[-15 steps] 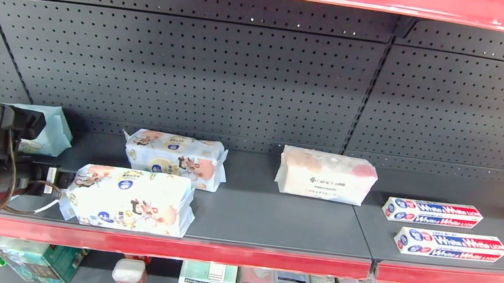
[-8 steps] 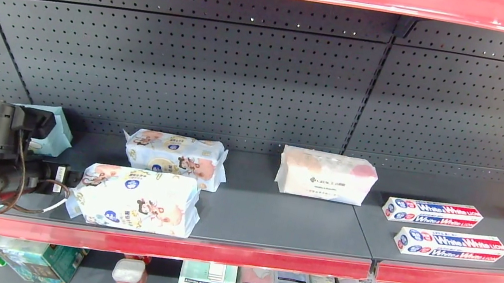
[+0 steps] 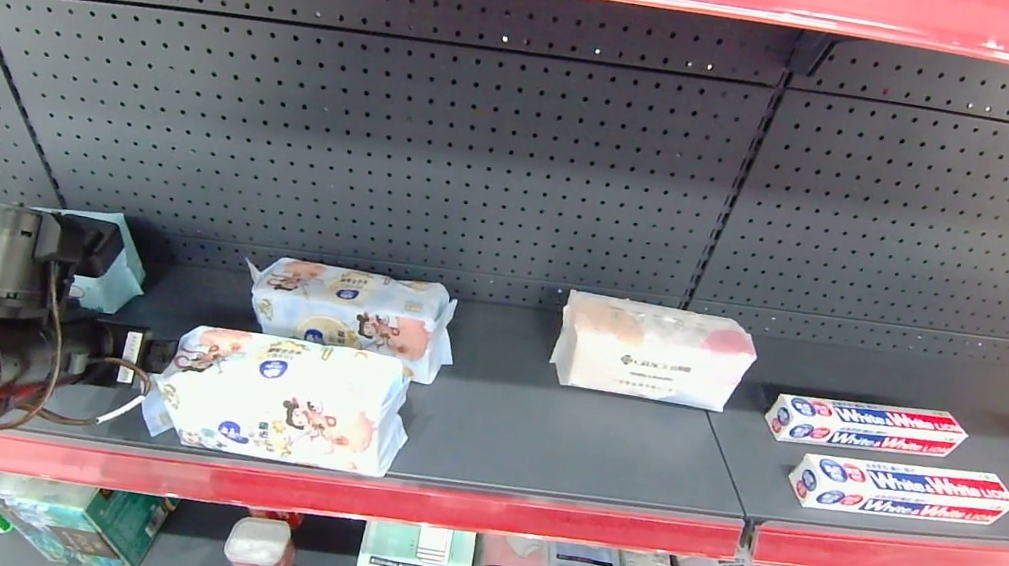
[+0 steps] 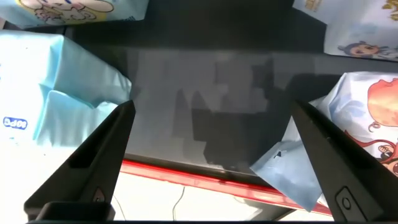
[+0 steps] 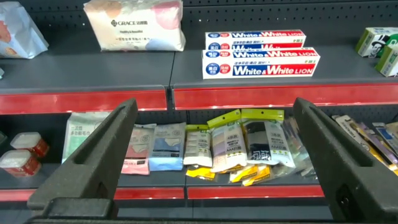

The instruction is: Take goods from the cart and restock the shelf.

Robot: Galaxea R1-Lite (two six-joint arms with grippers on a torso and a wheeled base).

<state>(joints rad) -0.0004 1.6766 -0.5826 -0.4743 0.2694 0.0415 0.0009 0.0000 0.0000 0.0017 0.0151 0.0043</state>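
**Left gripper [image 4: 214, 158] open beside the front tissue pack [image 3: 283, 400]**

Position of the left gripper: at the left end of the middle shelf [image 3: 541, 436], level with its surface and just above the red front edge [image 3: 330, 490]. Spread to full width, with nothing gripped. Between the fingers [image 4: 106, 162], bare shelf surface.

Front tissue pack: flat on the shelf, close to the front edge, just beside the gripper on its right. In the left wrist view, crimped end of the pack at the tip of one finger; contact there cannot be confirmed. Just outside the opposite finger, a light blue pack [image 4: 56, 93].

Second tissue pack [image 3: 349, 316]: behind the front one, nearer the perforated back panel [image 3: 383, 153].

Farther right on the same shelf, well apart from the gripper: a white and pink pack [image 3: 650, 352], then two toothpaste boxes [image 3: 865, 425], one behind the other.

Right gripper [image 5: 214, 162]: spread wide and empty, held out in front of the shelving, facing a lower shelf of small sachets [image 5: 242, 146].
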